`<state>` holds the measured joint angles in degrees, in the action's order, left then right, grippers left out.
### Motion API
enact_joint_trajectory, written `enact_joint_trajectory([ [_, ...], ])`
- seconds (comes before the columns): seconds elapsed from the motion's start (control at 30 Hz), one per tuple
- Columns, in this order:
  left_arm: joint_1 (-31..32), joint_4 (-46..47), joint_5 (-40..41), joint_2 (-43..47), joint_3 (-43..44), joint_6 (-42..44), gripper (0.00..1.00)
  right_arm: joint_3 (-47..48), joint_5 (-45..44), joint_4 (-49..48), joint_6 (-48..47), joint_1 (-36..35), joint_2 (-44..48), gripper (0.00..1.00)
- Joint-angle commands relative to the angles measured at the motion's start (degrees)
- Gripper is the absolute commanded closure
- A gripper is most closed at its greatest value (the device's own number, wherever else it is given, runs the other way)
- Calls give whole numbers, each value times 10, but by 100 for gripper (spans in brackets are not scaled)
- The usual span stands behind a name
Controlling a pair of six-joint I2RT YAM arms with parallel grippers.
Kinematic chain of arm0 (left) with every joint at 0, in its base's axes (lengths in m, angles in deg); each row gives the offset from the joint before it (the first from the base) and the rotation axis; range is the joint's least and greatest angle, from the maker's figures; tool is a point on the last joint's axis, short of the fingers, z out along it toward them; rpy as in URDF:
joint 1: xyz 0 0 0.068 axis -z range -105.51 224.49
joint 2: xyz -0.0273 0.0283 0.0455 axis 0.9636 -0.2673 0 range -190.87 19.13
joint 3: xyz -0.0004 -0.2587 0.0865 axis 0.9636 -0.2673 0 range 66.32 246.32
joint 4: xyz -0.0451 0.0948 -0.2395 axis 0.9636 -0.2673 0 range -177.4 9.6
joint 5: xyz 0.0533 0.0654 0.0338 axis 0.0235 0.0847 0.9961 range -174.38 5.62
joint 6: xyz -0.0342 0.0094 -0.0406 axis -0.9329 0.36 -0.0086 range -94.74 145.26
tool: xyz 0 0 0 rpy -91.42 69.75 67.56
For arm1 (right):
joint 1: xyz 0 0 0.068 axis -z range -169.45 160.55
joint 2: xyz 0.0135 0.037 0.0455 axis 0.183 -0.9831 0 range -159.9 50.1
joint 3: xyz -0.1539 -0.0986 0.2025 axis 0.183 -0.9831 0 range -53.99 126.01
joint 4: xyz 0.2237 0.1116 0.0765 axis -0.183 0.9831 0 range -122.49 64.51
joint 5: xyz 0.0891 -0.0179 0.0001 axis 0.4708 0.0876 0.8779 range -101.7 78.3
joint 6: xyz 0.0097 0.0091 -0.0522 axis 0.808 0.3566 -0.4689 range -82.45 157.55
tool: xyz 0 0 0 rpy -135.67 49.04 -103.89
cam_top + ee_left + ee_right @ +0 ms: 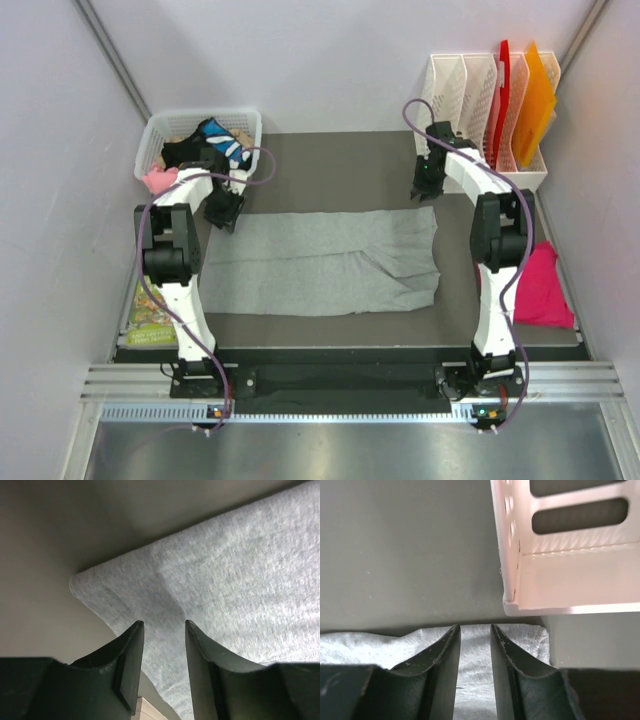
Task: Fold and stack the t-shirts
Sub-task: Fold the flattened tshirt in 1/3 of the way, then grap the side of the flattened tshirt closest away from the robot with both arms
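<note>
The light heather-grey t-shirt lies flat on the dark mat as a wide rectangle, with a crease near its right end. My left gripper hovers over its far left corner; the jaws are open with only cloth showing below them. My right gripper is at the shirt's far right corner; its jaws are open over the grey edge, holding nothing. The magenta-pink t-shirt lies at the right edge of the mat, beside the right arm.
A white basket of mixed clothes stands at the back left. A white file rack holding red and orange folders stands at the back right, close to my right gripper; it also shows in the right wrist view. A colourful flat packet lies front left.
</note>
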<state>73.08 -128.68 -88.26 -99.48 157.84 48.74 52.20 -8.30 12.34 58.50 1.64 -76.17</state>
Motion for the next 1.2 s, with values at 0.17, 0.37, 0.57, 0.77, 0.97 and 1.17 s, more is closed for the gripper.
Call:
enact_joint_trajectory([
  [0.17,0,-54,17,165,-121,47,56,-46,-51,33,-28,-27,148,68],
  [0.37,-1,-82,7,291,-206,61,54,-238,-66,39,-43,-59,327,66],
  [0.57,-1,-99,-21,312,-252,57,55,-396,-39,53,-4,-102,424,66],
  [0.77,-1,-86,11,379,-336,99,54,-516,-38,74,51,-179,504,65],
  [0.97,-1,-90,23,436,-412,113,52,-574,-41,91,125,-233,553,58],
  [1.17,-1,-70,34,478,-479,122,48,-590,-77,89,143,-235,562,54],
])
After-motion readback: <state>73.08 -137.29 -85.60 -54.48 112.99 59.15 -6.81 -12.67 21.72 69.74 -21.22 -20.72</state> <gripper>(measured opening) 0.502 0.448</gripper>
